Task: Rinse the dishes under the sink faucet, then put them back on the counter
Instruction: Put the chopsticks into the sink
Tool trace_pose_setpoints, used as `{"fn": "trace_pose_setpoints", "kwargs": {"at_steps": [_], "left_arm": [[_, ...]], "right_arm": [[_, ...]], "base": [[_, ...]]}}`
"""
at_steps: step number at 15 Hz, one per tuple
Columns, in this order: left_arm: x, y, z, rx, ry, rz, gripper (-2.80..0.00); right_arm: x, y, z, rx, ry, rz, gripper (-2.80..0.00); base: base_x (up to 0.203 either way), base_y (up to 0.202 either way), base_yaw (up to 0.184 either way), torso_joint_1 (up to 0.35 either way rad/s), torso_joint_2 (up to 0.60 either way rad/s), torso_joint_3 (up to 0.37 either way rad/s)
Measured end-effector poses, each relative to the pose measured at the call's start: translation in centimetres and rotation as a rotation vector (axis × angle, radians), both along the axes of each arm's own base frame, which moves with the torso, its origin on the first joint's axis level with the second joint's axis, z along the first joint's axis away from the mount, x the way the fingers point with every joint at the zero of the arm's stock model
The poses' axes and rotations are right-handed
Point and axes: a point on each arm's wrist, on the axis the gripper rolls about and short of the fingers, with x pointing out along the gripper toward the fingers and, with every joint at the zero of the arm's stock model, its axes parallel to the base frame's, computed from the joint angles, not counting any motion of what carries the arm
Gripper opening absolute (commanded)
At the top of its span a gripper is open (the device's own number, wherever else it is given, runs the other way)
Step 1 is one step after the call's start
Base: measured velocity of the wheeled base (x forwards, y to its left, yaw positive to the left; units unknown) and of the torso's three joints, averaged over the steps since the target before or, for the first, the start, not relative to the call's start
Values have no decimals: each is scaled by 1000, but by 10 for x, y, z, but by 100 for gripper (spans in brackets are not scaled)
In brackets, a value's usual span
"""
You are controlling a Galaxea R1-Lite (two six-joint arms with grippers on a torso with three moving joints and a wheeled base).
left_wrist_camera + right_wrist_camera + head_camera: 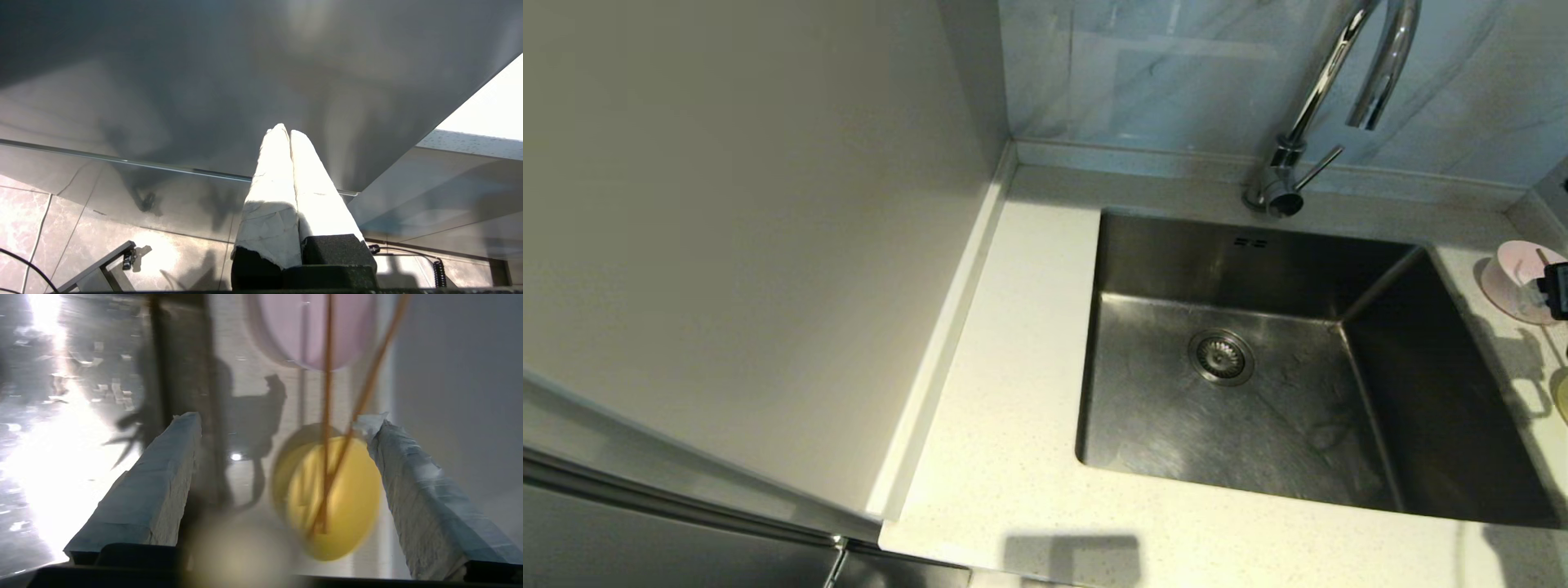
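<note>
Head view: the sink fills the middle and the 3 o'clock side, a steel basin sunk into the speckled off-white bench, with its round drain strainer near the centre of the floor. The sink faucet rises at 1 o'clock from the back edge of the bench, its thin lever angled out from the base and its spout curving down over the basin. No water can be seen running from it. At the far 3 o'clock edge the pink bowl sits on the bench strip beside the sink, and a dark part of the right arm overlaps it. A sliver of the yellow bowl shows just below, cut by the frame. A pale cabinet panel covers the 9 o'clock half.

Left wrist view: the left end effector is pinched together, its two white-wrapped fingers touching along their length and holding nothing. It hangs in front of a grey panel, low beside the cabinets, with tiled floor beyond and a bright bench edge to one side.

Right wrist view: the right end effector is spread wide and empty above the bench strip. The yellow bowl lies between the fingers, close to one of them; the pink bowl lies farther out. The chopsticks run across both bowls, their near tips resting in the yellow one. The wet, glaring sink lies alongside.
</note>
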Motion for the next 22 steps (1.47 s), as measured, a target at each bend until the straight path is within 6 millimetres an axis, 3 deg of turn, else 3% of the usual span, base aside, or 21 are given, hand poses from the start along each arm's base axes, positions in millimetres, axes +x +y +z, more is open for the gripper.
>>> {"fn": "trace_pose_setpoints", "kwargs": {"at_steps": [5, 11, 22], "left_arm": [[0, 0, 0, 0, 0, 0, -280], [0, 0, 0, 0, 0, 0, -280], [0, 0, 0, 0, 0, 0, -280]], "right_arm": [[1, -20, -7, -17, 42, -52, 0], [24, -48, -29, -67, 62, -80, 0], [41, -75, -58, -43, 106, -123, 0]], "base": [[0, 0, 0, 0, 0, 0], [0, 0, 0, 0, 0, 0], [0, 0, 0, 0, 0, 0]]}}
